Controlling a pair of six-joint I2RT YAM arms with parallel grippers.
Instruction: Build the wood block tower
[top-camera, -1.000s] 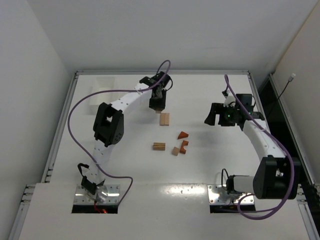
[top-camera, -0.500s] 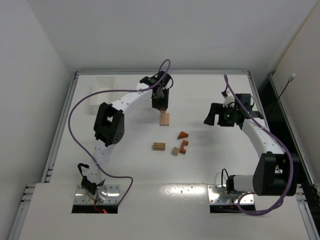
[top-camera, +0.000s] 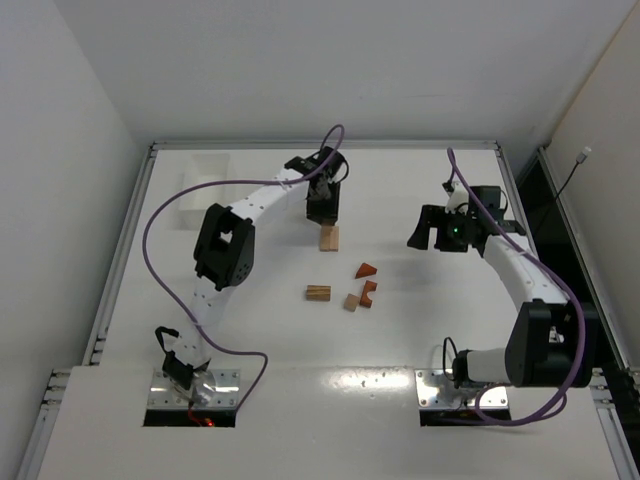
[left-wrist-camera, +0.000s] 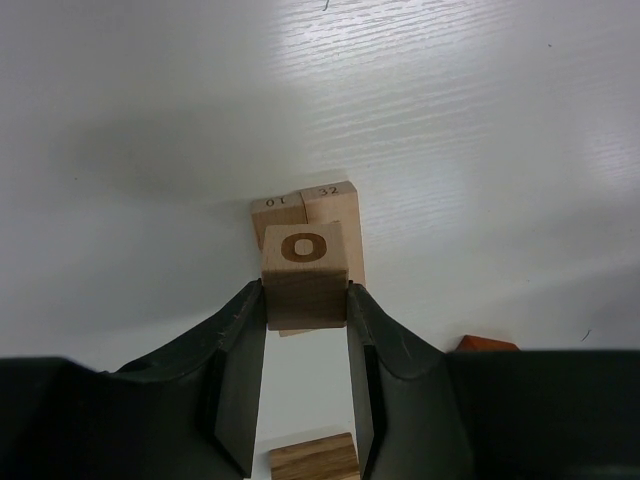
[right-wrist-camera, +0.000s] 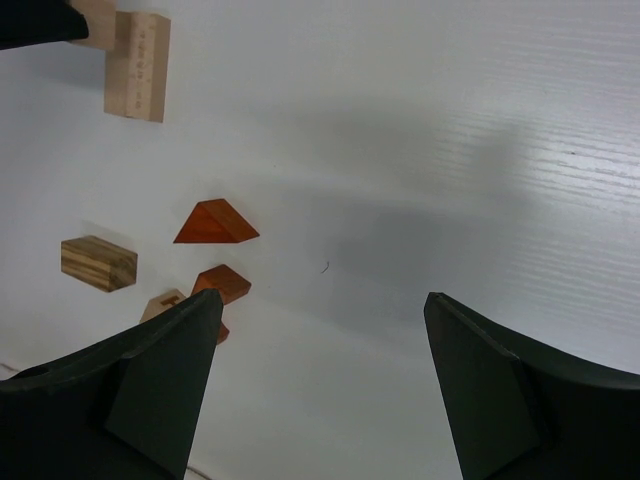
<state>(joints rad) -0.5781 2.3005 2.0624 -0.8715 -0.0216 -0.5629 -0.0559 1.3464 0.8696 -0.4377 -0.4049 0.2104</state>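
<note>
Clamped on the lettered cube (left-wrist-camera: 303, 258), the left gripper (left-wrist-camera: 305, 293) hangs over the 12 o'clock end of the tan pair (left-wrist-camera: 331, 204), so releasing off-centre could tip it off; the right gripper (right-wrist-camera: 320, 302) gapes empty.

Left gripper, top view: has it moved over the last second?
Yes. The left gripper, shut on a light tan wooden cube, has shifted slightly rightward, now nearly in line with the pair of tan wooden blocks.

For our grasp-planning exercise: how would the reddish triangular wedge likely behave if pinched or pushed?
The reddish wedge looks solid wood: probably rigid, light. Sloped faces may slip from a pinch. Lying flat, it should slide, not roll.
</note>
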